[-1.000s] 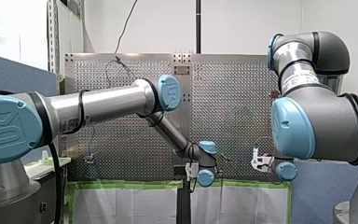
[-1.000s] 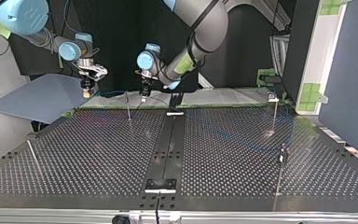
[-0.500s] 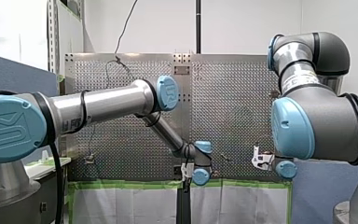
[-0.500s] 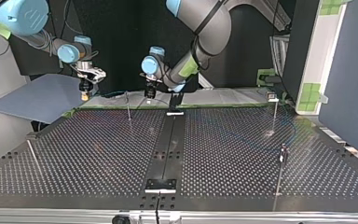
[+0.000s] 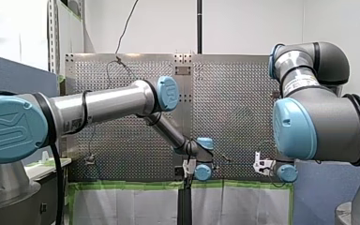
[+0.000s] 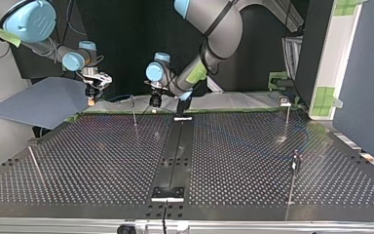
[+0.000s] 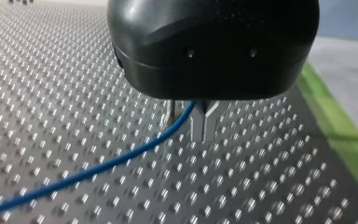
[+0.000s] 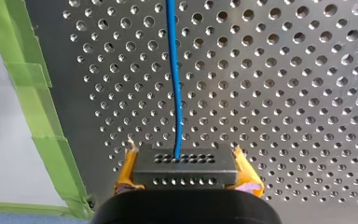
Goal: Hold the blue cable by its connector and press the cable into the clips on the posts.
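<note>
Right wrist view: I see my right pincer [image 8: 186,169] clamped on the connector [image 8: 209,177], a black perforated block, with a yellow pad [image 8: 127,170] pressed against each of its ends.
Blue cable [image 8: 175,84]: it leaves the middle of the connector's forward face. From there it runs straight ahead of the right pincer over the perforated table [image 8: 284,93], with a slight bend on the way.
Green tape [image 8: 32,93]: it lies along the table's edge, off to one side of the right pincer and well apart from the cable.
Left pincer [image 7: 204,126]: it has a black body and metal fingers [image 7: 198,123], which are drawn together with only a hairline slit between them and point down at the table.
Cable at the left pincer: it comes out from under the body, touching the side of the closed fingers, then slopes away low over the table. I cannot tell whether the fingers pinch it higher up.
Thin post [image 7: 171,109]: it stands upright just beside the left pincer's fingers, on the cable's side, and the cable crosses in front of it.
Top view: both pincers hang near each other at the table's far edge. A faint blue line of cable runs between them, and the thin post stands between the two, nearer the left one.
Other posts [image 6: 286,117]: they stand well apart from both pincers.
</note>
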